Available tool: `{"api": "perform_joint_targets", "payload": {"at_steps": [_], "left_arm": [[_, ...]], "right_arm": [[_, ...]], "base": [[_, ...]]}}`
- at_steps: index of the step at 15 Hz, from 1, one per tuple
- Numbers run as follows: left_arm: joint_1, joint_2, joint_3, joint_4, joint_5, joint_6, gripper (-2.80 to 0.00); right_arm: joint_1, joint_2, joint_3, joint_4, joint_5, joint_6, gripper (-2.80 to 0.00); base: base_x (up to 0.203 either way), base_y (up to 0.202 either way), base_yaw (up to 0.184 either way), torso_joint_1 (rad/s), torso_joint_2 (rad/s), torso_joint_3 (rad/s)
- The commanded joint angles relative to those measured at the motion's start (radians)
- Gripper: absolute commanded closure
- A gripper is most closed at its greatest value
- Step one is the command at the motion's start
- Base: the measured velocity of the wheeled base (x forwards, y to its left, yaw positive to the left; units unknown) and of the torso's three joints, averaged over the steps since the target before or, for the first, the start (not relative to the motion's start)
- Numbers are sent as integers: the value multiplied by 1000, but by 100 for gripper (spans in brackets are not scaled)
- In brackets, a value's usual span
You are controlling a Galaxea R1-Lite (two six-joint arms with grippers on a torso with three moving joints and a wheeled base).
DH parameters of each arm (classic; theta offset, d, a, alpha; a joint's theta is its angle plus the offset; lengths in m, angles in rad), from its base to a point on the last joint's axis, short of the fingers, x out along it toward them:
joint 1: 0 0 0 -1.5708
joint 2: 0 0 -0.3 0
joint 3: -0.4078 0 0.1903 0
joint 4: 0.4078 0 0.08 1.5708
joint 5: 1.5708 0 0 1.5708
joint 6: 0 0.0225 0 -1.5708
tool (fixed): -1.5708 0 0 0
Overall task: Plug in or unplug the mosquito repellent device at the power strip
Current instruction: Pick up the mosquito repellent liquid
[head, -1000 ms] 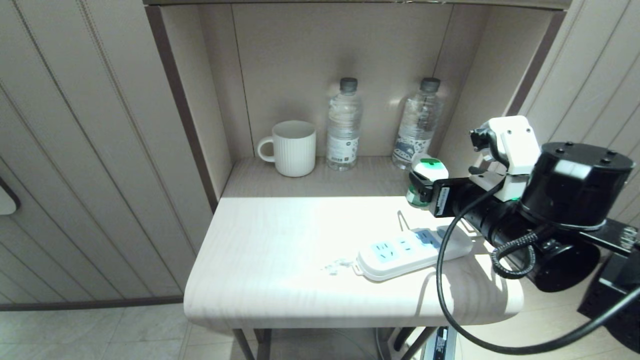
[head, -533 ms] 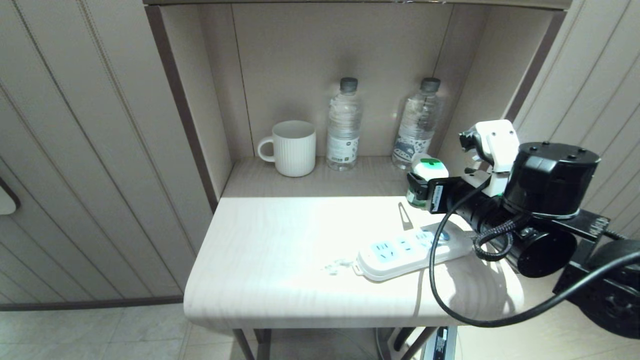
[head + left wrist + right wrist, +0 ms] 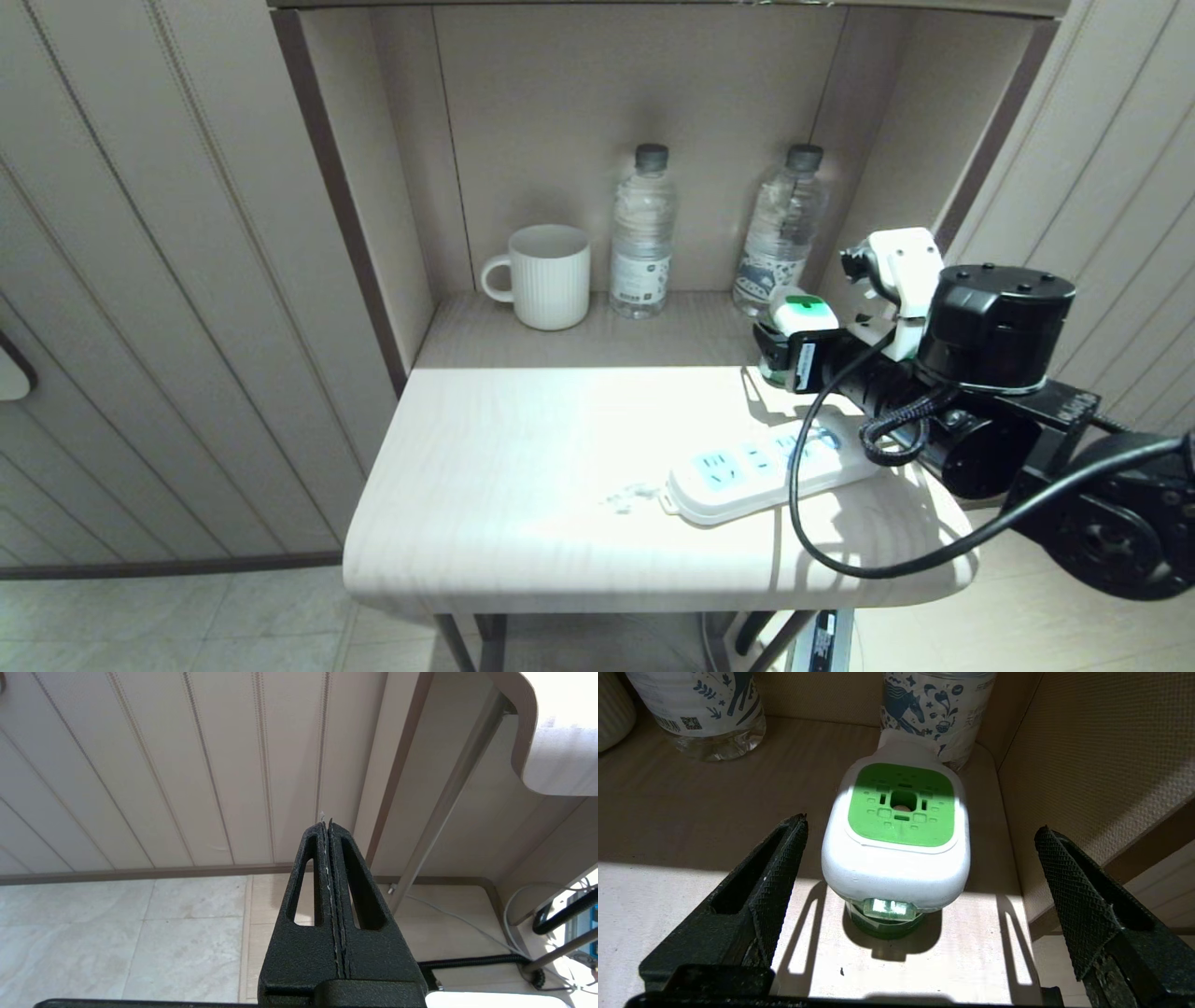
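Mosquito repellent device [image 3: 896, 849], a white vaporiser with green top, stands unplugged on the pale wooden counter [image 3: 523, 467] behind the white three-socket power strip [image 3: 766, 471], flanked untouched by the right tool [image 3: 920, 872], spread wide for grasping; left tool [image 3: 329, 826] closed, parked.

Bottle labels [image 3: 696, 700] with printed patterns, QR code, no legible words

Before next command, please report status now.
Right gripper open around standing white-and-green repellent device, not touching. Left gripper shut, parked low. White power strip empty. Clear water bottle close behind.
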Motion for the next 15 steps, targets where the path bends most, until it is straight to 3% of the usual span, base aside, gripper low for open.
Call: {"api": "perform_joint_targets", "payload": {"at_steps": [1, 15], "left_arm": [[0, 0, 0, 1, 0, 0, 0], [1, 0, 0, 1, 0, 0, 0]], "right_arm": [[7, 17, -25, -6, -6, 0, -280], [11, 36, -49, -13, -10, -15, -280]], "base": [[0, 0, 0, 0, 0, 0], [0, 0, 0, 0, 0, 0]]}}
